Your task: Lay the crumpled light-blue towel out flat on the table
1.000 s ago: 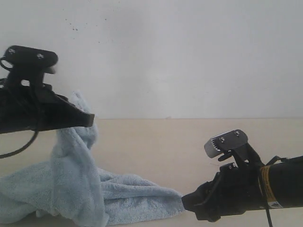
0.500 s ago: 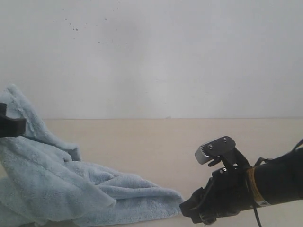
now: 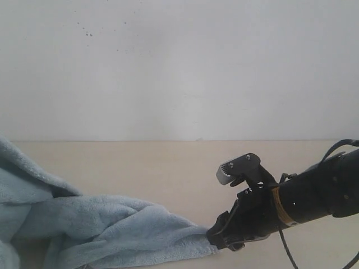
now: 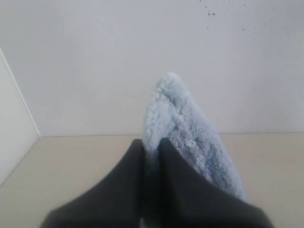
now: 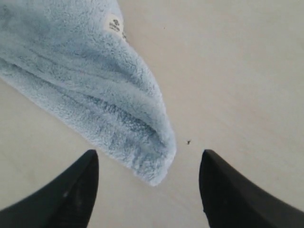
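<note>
The pale-blue towel (image 3: 106,227) lies stretched and twisted along the beige table (image 3: 168,168), rising off the left edge of the exterior view. In the left wrist view my left gripper (image 4: 151,145) is shut on a fold of the towel (image 4: 190,128), which sticks up past the fingertips. My right gripper (image 3: 216,238) hovers low at the towel's right end. The right wrist view has it open (image 5: 148,156), its fingers (image 5: 80,175) either side of the towel's tip (image 5: 142,142), not touching it. A small white label (image 5: 114,23) shows on the towel.
An off-white speckled wall (image 3: 179,67) stands behind the table. Bare tabletop (image 5: 237,71) spreads beyond the towel's tip, with a tiny dark speck (image 5: 189,141) near it. A wall corner (image 4: 19,104) shows in the left wrist view.
My left gripper has pulled the towel leftward and gone out of the exterior view, drawing the heap into a long low band. My right arm has slid left to the towel's end.
</note>
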Motion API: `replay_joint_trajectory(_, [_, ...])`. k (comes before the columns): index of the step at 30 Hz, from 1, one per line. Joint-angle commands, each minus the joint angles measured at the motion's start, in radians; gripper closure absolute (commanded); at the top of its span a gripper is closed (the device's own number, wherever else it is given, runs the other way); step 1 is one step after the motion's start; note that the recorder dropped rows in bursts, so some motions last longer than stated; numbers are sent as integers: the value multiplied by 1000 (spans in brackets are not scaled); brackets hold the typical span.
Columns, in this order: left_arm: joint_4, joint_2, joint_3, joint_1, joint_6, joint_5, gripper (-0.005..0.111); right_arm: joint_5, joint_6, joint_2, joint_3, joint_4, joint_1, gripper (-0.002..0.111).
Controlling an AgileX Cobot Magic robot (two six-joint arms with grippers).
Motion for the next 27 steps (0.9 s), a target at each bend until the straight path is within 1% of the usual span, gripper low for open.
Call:
replay_joint_trajectory(1, [-2, -65, -49, 1, 27, -18, 98, -48, 7, -3, -8, -9, 2, 49])
replay_joint_trajectory(2, [-2, -75, -63, 1, 37, -11, 98, -50, 7, -3, -8, -9, 2, 49])
replay_joint_trajectory(6, [-2, -95, -207, 1, 184, -22, 98, -44, -13, -3, -8, -9, 2, 49])
replay_joint_trajectory(8, [-2, -95, -274, 1, 193, -15, 98, -59, -13, -3, -13, -9, 2, 49])
replay_joint_trajectory(10, [-2, -95, -313, -1, 193, 46, 98, -120, -17, -3, -35, -9, 2, 52])
replay_joint_trajectory(12, [-2, -91, -319, -1, 187, 96, 98, -212, -38, -3, -79, -9, 5, 56])
replay_joint_trajectory(15, [-2, -75, -319, -1, 166, 96, 98, -281, -38, -3, -141, -9, 34, 55])
replay_joint_trajectory(17, [-2, -60, -319, -1, 162, 102, 98, -317, -35, -1, -194, -9, 75, 55])
replay_joint_trajectory(22, [-2, -48, -319, -1, 156, 124, 98, -308, -45, 25, -320, -9, 225, 55])
replay_joint_trajectory(24, [-2, -48, -319, -1, 156, 121, 98, -308, -39, 54, -350, -9, 254, 55])
replay_joint_trajectory(27, [-2, -48, -319, -1, 156, 116, 98, -291, -16, 97, -369, -9, 268, 55])
